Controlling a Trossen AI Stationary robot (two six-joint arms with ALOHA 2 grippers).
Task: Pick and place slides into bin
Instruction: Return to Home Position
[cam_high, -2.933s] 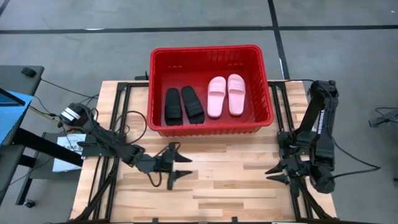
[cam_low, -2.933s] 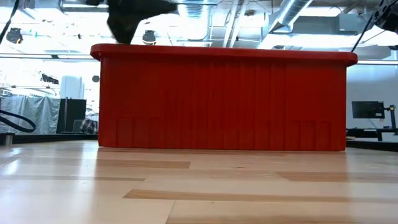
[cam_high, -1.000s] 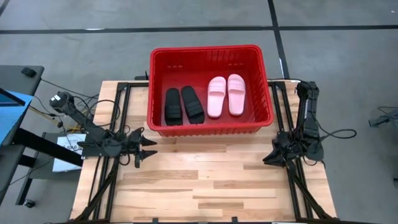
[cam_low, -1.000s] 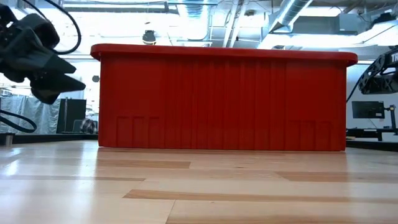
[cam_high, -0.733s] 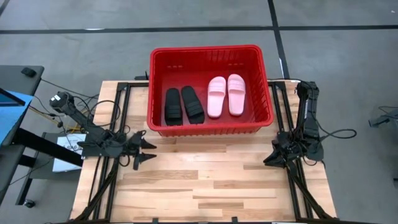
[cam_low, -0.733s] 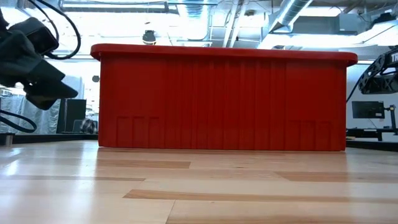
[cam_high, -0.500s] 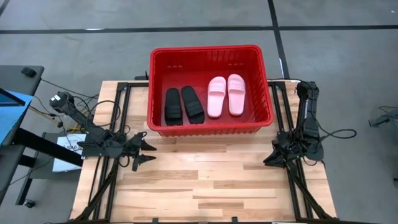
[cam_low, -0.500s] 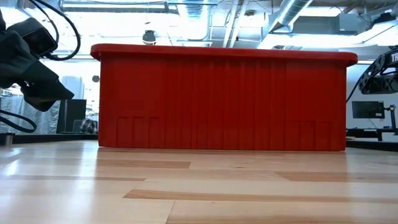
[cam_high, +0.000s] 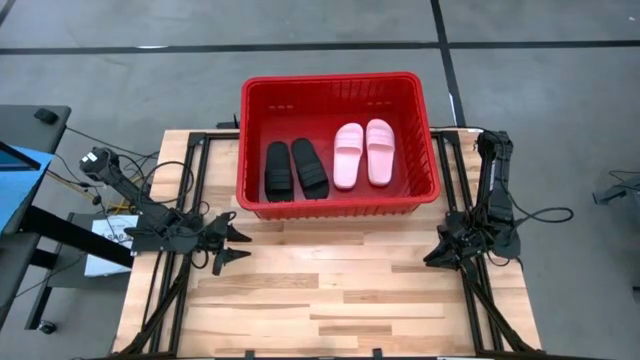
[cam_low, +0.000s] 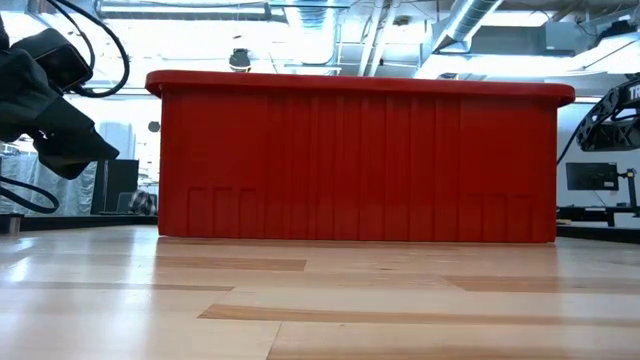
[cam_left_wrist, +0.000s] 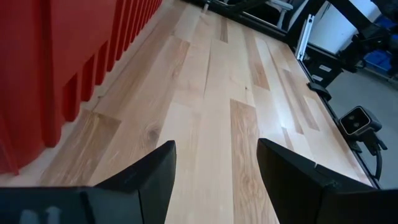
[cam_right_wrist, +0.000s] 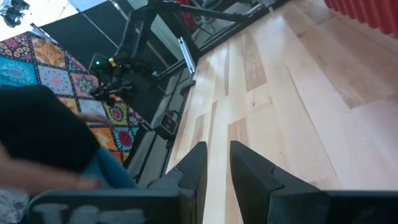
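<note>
The red bin (cam_high: 340, 80) stands at the table's far middle; in the low view its near wall (cam_low: 360, 160) hides what is inside. In it a black pair of slides (cam_high: 295, 168) and a pale pink pair (cam_high: 365, 153) lie side by side on their soles on the bin's floor. My left gripper (cam_high: 240, 244) hovers open beside the bin's near left corner, its fingers (cam_left_wrist: 149, 177) over bare wood. My right gripper (cam_high: 432, 255) waits near the bin's near right corner, its fingers (cam_right_wrist: 249, 171) a narrow gap apart with nothing between them.
Bare wooden tabletop (cam_high: 330, 290) stretches from the bin to the near edge. Black frame rails (cam_high: 170, 290) run along the table's left and right sides. A small camera (cam_left_wrist: 357, 121) sits at the table's edge, and cables lie beside the left arm.
My left gripper has turned a little at the wrist, so its fingertips have swung slightly toward the table's near edge. It stays open beside the bin's near left corner. The slides and the bin have not moved.
</note>
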